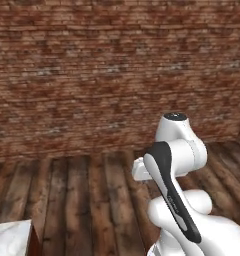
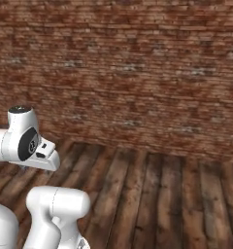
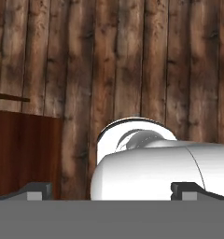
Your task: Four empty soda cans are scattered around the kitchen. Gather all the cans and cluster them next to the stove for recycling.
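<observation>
The white arm rises folded at the lower right of the left base view, its dark-striped link slanting down toward the base; in the right base view the same arm sits at the lower left, a rounded joint with a dark cap uppermost and a thick white link below it.

Ahead of it stands a brick wall of red-brown courses, running across both base views and meeting the floor in a straight line; the floor is dark wooden planks, laid running away toward the wall.

At the bottom left corner of the left base view juts a pale, marbled counter corner, with a reddish-brown side below its edge; what lies on it I cannot tell, as so little of its top shows.

In the hand view the hand looks along the planks, its two dark fingertips set far apart at the bottom edge; the hand is released, grasping nothing, and a white rounded link of the arm and floorboards lie beyond it. To the left in that view stands a flat reddish-brown wooden panel, upright against the planks; a thin dark edge crosses just above it.

Where the soda cans and the stove stand I cannot tell from these views; wall, floor and the counter corner are what lie before the base.
</observation>
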You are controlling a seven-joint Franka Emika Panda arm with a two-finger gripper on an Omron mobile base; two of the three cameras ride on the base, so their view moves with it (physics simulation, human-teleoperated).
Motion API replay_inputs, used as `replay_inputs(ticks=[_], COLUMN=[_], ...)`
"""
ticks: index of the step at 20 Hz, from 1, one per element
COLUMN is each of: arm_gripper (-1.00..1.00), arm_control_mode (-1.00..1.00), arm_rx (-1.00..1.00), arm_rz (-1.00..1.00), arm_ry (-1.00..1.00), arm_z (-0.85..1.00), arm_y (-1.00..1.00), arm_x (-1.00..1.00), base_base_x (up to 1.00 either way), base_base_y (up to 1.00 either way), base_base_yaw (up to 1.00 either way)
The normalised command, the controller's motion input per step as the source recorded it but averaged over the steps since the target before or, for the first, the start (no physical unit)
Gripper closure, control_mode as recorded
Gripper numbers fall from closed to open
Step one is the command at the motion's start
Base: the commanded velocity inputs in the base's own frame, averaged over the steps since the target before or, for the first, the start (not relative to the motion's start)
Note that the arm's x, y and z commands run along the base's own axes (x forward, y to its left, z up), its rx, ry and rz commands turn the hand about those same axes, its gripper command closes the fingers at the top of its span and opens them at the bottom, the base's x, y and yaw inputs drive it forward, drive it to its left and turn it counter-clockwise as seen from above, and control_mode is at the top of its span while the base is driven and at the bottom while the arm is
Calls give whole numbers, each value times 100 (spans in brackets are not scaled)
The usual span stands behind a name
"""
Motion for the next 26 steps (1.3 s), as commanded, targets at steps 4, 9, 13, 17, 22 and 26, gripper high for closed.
replay_inputs(ticks=[4, 9, 13, 17, 22, 26], arm_gripper=[-100, -100, -100, -100, -100, -100], arm_control_mode=[100, 100, 100, 100, 100, 100], arm_rx=[0, 0, 0, 0, 0, 0], arm_rz=[0, 0, 0, 0, 0, 0], arm_ry=[0, 0, 0, 0, 0, 0], arm_z=[0, 0, 0, 0, 0, 0], arm_y=[0, 0, 0, 0, 0, 0], arm_x=[0, 0, 0, 0, 0, 0], base_base_x=[100, 99, 72, 50, 48, 49], base_base_y=[-23, -19, -6, -10, -14, -16], base_base_yaw=[19, 23, 37, 44, 44, 43])
